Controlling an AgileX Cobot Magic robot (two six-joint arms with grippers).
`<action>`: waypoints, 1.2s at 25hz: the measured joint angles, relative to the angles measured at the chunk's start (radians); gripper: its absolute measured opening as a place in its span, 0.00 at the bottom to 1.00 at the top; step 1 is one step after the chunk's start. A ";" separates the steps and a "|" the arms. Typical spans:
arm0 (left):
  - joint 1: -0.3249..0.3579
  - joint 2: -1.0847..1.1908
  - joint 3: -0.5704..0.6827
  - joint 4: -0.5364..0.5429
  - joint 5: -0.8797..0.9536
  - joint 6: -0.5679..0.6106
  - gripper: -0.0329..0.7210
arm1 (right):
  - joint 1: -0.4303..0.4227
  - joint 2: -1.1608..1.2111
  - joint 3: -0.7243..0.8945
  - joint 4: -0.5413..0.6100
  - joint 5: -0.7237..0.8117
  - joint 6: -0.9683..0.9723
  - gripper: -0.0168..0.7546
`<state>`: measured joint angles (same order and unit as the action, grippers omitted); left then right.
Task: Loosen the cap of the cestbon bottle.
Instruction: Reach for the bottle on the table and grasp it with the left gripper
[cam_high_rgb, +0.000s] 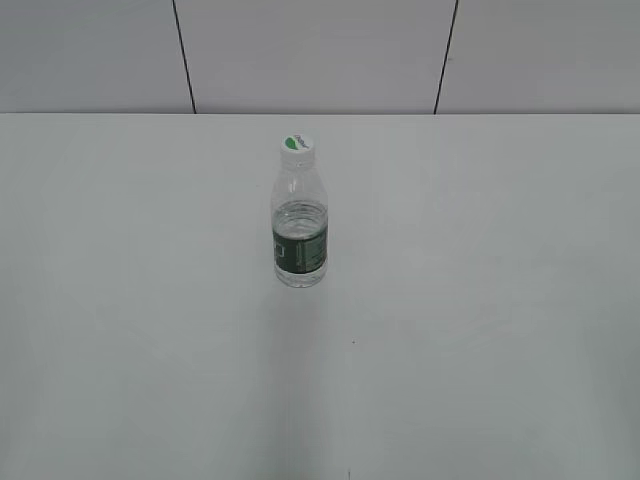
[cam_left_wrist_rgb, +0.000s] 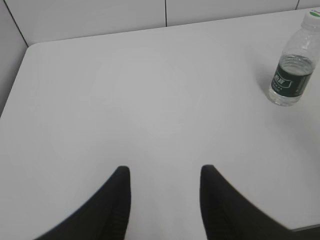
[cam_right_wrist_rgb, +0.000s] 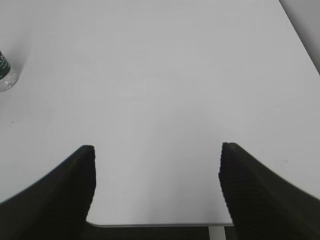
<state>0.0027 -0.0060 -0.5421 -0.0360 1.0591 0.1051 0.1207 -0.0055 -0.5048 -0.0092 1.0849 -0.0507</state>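
cestbon bottle (cam_high_rgb: 300, 225) stands upright on the white table (cam_high_rgb: 480, 330), roughly centre of the exterior view, a bit toward the far edge. cap (cam_high_rgb: 296, 146) is on top, white with a green mark; can't tell from here if it's seated tight or loose. dark green label band around the lower body, water level near the top of the band. neither arm shows in the exterior view.

left gripper (cam_left_wrist_rgb: 165, 172) hangs over the near-left part of the table, jaws parted with a moderate gap, nothing between them. bottle sits well apart from it, at the upper right of the left wrist view.

right gripper (cam_right_wrist_rgb: 156, 150) is over the near-right edge of the table, jaws spread wide, holding nothing. only the bottle's base shows at the far left edge of that view.
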 joint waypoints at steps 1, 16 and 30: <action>0.000 0.000 0.000 0.000 0.000 0.000 0.42 | 0.000 0.000 0.000 0.000 0.000 0.000 0.79; 0.000 0.000 0.000 0.000 0.000 0.000 0.42 | 0.000 0.000 0.000 -0.008 0.000 0.000 0.79; 0.000 0.000 0.000 0.000 -0.003 0.000 0.42 | 0.000 0.000 0.000 -0.043 0.000 0.000 0.79</action>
<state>0.0027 -0.0060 -0.5421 -0.0360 1.0561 0.1051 0.1207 -0.0055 -0.5048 -0.0519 1.0849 -0.0507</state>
